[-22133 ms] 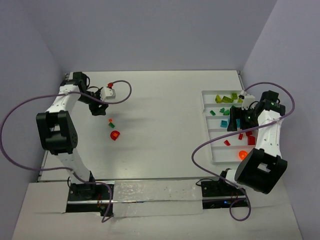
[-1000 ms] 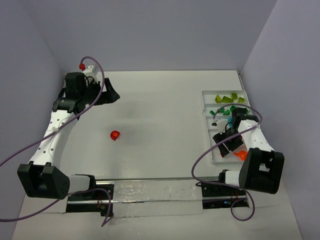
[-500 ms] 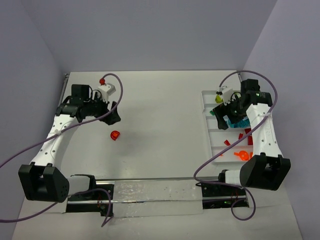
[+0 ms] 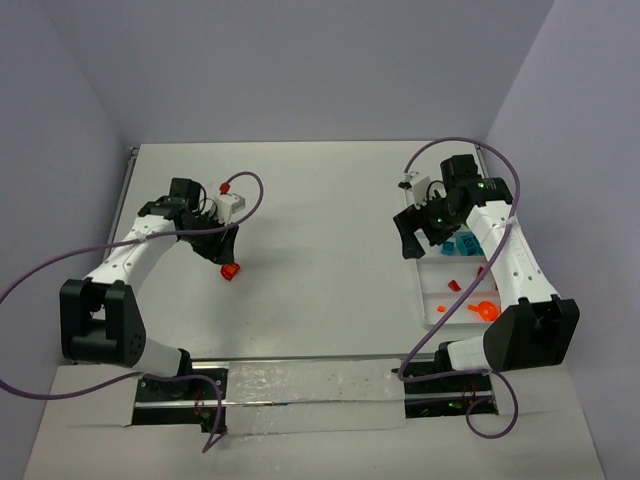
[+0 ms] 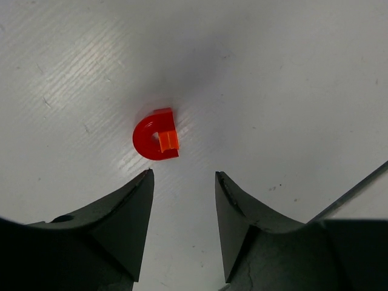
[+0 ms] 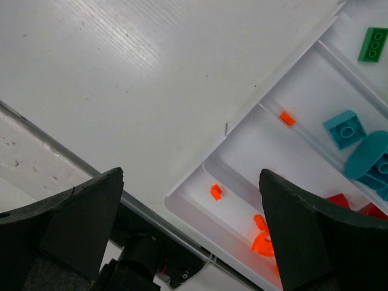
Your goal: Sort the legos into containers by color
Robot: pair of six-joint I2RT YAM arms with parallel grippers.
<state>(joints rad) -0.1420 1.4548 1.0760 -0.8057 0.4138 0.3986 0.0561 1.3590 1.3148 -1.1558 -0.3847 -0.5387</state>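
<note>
A red arch-shaped lego (image 5: pixel 151 138) with a small orange piece (image 5: pixel 168 140) stuck on it lies on the table, also seen from above (image 4: pixel 230 270). My left gripper (image 5: pixel 183 176) is open and empty, hovering just short of it (image 4: pixel 226 252). My right gripper (image 6: pixel 190 176) is open wide and empty, above the table at the tray's left edge (image 4: pixel 415 236). The white divided tray (image 6: pixel 285 151) holds orange bits (image 6: pixel 215 192), teal bricks (image 6: pixel 344 128), a dark green brick (image 6: pixel 371 44) and red pieces (image 6: pixel 338 200). In the top view my right arm hides the tray's far compartments (image 4: pixel 428 316).
The side walls stand close to both table edges. The metal rail (image 4: pixel 300 380) with the arm bases runs along the near edge. Purple cables loop beside both arms.
My left gripper has swung down and right to just above the red lego. My right gripper has moved left, off the tray's far compartments to its left edge.
</note>
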